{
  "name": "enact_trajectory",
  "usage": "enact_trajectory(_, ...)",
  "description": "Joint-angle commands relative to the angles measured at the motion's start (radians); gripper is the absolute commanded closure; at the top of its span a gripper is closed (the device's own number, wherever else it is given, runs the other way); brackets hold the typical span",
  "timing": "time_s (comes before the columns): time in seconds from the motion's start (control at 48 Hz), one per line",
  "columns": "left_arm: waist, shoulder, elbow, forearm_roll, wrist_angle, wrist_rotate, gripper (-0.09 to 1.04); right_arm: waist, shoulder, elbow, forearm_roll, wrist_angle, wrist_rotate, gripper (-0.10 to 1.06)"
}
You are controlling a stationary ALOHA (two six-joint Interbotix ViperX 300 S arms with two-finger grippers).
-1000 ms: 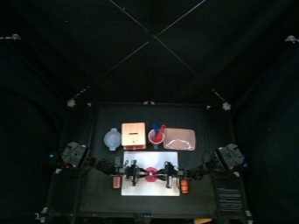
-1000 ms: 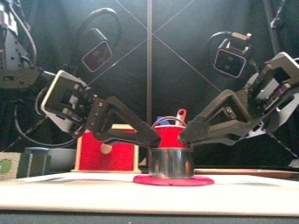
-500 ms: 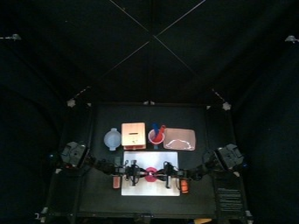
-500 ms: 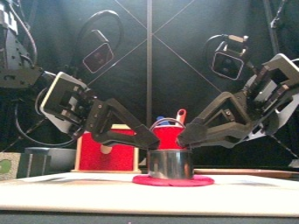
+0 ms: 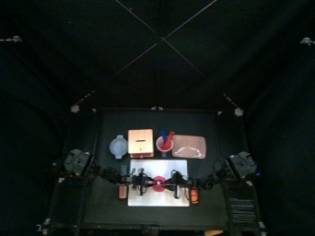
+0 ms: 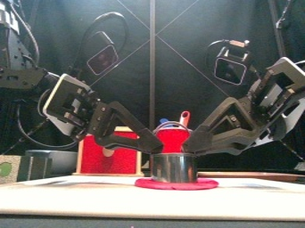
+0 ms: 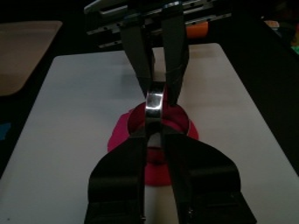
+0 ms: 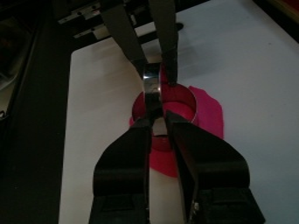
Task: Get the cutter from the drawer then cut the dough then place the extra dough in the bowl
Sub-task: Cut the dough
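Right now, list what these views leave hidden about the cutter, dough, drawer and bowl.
- Cutter edge in the dough: in the front view its own wall hides it; in the wrist views both arms' fingers cover it.
- Drawer open or shut: in the front view the left arm crosses it; in the top view it is too small.
- Bowl contents: too small in the top view.

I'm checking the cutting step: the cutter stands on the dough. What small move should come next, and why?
Probably press straight down, evenly. The cutter stands upright on the red dough on the white board, the left tool and right tool meet at its top from opposite sides, and dough spreads flat around its base.
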Motion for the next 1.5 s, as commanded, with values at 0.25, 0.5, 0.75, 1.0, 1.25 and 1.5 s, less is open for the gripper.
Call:
enact_trajectory(0.25, -0.003, 0.005, -0.003, 0.002, 0.028, -0.003, 0.41, 0.0, 0.026, 0.005, 0.009, 0.095, 0.015, 0.52)
enact_trajectory(0.5, -0.003, 0.005, -0.002, 0.003, 0.037, -0.003, 0.41, -0.002, 0.028, 0.005, 0.025, 0.13, 0.018, 0.52)
enact_trajectory(0.75, -0.002, 0.006, -0.002, -0.003, 0.046, -0.003, 0.41, -0.002, 0.028, 0.002, 0.026, 0.13, 0.015, 0.52)
enact_trajectory(1.0, -0.002, 0.006, 0.0, -0.011, 0.048, -0.005, 0.41, -0.005, 0.028, 0.002, 0.026, 0.13, 0.015, 0.52)
enact_trajectory(1.25, -0.002, 0.005, 0.0, -0.012, 0.049, -0.005, 0.41, -0.005, 0.028, 0.002, 0.026, 0.13, 0.015, 0.52)
enact_trajectory(1.5, -0.002, 0.005, -0.002, -0.025, 0.058, -0.005, 0.41, -0.006, 0.029, 0.002, 0.026, 0.13, 0.015, 0.52)
